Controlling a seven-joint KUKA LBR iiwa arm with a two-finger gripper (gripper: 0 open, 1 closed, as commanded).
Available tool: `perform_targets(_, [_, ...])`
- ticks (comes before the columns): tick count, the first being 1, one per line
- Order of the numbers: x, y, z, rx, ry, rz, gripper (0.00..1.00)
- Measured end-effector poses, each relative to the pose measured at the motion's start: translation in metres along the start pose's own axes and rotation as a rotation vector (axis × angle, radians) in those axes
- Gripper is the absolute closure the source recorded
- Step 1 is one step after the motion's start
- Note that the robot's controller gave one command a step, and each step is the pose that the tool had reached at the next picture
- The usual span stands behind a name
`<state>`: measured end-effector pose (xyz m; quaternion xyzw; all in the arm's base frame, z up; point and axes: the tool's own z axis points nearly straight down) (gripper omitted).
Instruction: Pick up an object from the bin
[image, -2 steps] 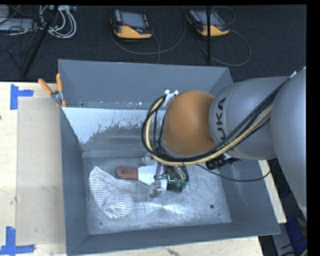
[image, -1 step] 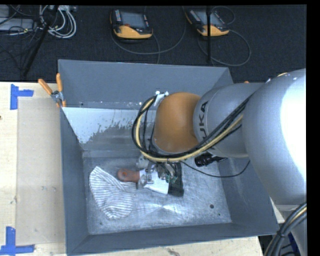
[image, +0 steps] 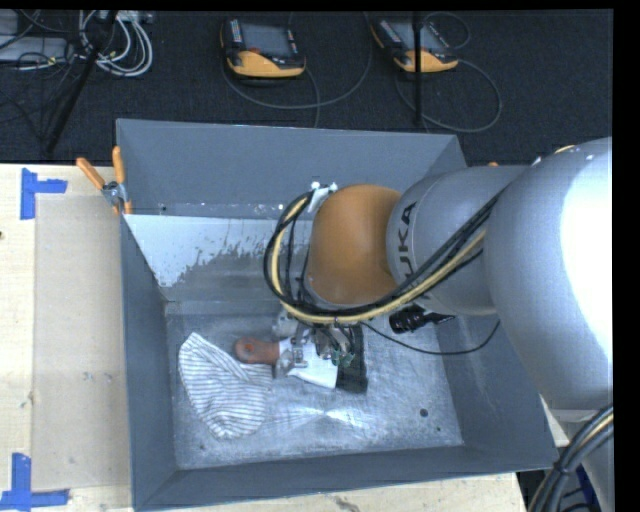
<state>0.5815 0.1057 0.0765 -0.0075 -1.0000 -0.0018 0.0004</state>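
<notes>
The brown lump (image: 256, 350) is the nearest candidate for the pick. It lies on the bin floor, left of centre, with its left end against the top edge of the striped cloth (image: 222, 395). The gripper (image: 305, 358) is low in the bin (image: 145, 400), just right of the lump and touching it or very nearly. Whether the jaws are open or closed cannot be told, as the wrist and its fittings hide them from above. Nothing can be seen held.

As a judgement, the reach down is done but the pick is not. Closing on a thing, lifting it and clearing the bin walls are all left.

A white piece (image: 322, 377) lies flat under the gripper's right side, and the gripper may be set over that rather than the lump. A black block (image: 352, 376) sits just right of the white piece. It could be part of the gripper or a loose thing.

The cloth spreads from the lump down toward the front left of the floor, and a thin pale layer runs on from it under the gripper. A close here could catch the cloth along with the lump.

Above, the orange cover (image: 345, 245) and looped cables (image: 285, 265) hang over the middle of the bin and block the view of the contact. The right half of the floor is bare.
</notes>
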Motion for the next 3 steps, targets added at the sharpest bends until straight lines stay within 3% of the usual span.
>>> perform_targets(2, [0.001, -0.003, -0.087, 0.004, 0.004, 0.015, 1.0])
perform_targets(3, [0.007, -0.005, -0.2, 0.003, 0.0, 0.015, 1.0])
